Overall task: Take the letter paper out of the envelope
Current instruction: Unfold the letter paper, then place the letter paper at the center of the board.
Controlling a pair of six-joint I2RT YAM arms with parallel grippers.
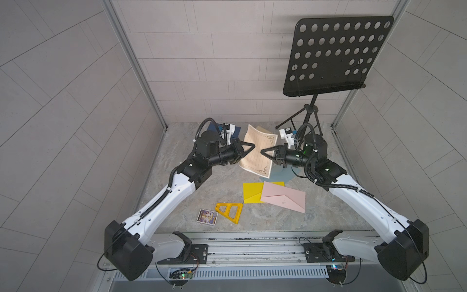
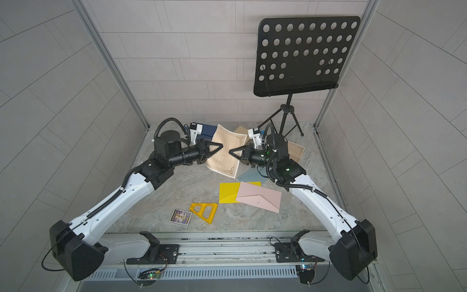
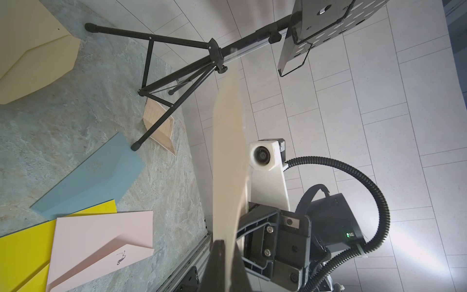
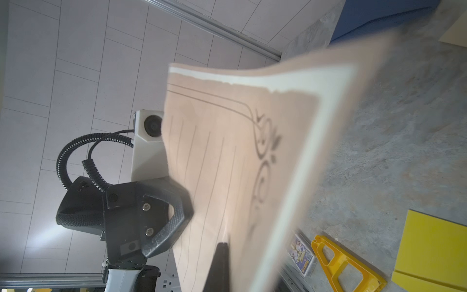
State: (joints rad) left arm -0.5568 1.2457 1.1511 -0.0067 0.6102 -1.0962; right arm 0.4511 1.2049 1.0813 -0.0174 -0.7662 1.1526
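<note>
The cream lined letter paper with dark scrollwork corners (image 1: 254, 164) is up in the air above the grey stone-patterned worktop (image 1: 202, 192), clear of every envelope and curling between the two arms. The left jaws are pressed together on the sheet, which runs edge-on out of them in the left wrist view. The right jaws pinch it from the other side, the printed face close before the right wrist camera. In both top views the two tips sit near each other over the sheet.

Below it on the worktop lie a blue-grey paper envelope (image 1: 284, 174) and a yellow paper envelope (image 1: 251, 193) — a pink paper envelope (image 1: 285, 199) overlaps the yellow one. A pale cream envelope (image 2: 240, 131) lies behind the sheet.
</note>
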